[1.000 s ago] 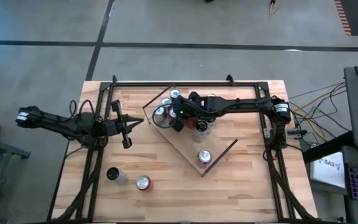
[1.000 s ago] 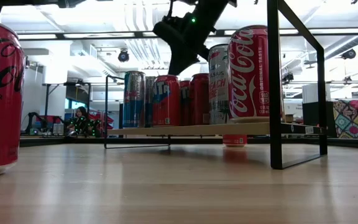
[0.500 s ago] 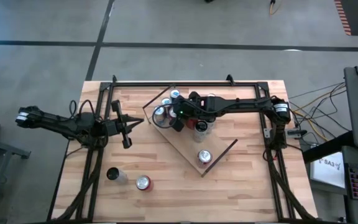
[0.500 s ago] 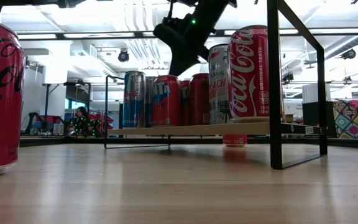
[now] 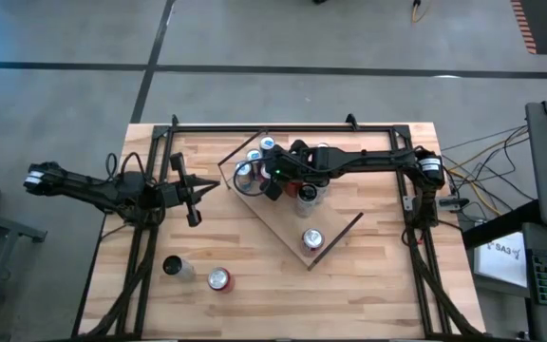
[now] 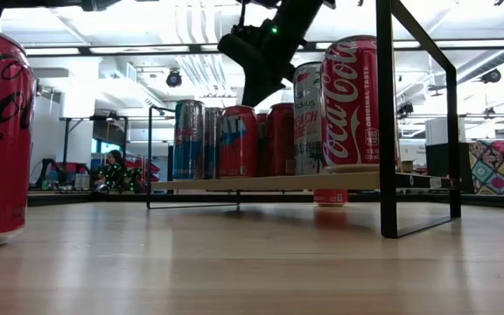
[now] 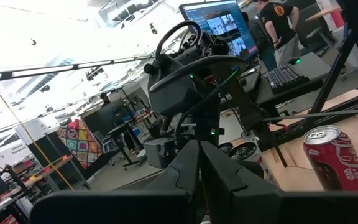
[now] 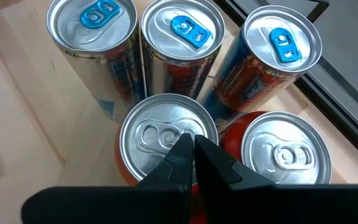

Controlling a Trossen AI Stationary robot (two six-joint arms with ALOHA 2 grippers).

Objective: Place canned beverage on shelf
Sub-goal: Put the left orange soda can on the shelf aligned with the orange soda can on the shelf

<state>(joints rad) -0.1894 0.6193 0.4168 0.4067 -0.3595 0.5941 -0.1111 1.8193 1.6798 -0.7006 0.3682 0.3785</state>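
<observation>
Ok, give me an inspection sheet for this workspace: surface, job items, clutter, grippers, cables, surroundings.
Surface: plank table, light wood, black frame around it.
Job's things: shelf lies at an angle on the table; a cluster of cans stands at its far end, one lone can near its front end. Two cans stand off the shelf on the table's front left.
Clutter: nothing seen.
Grippers: right gripper shut, empty, right above a silver can top in the cluster; left gripper shut, empty, waiting over the table's left side.
Cables: loose wires on the floor right of the table.
Surroundings: person by a monitor.
</observation>
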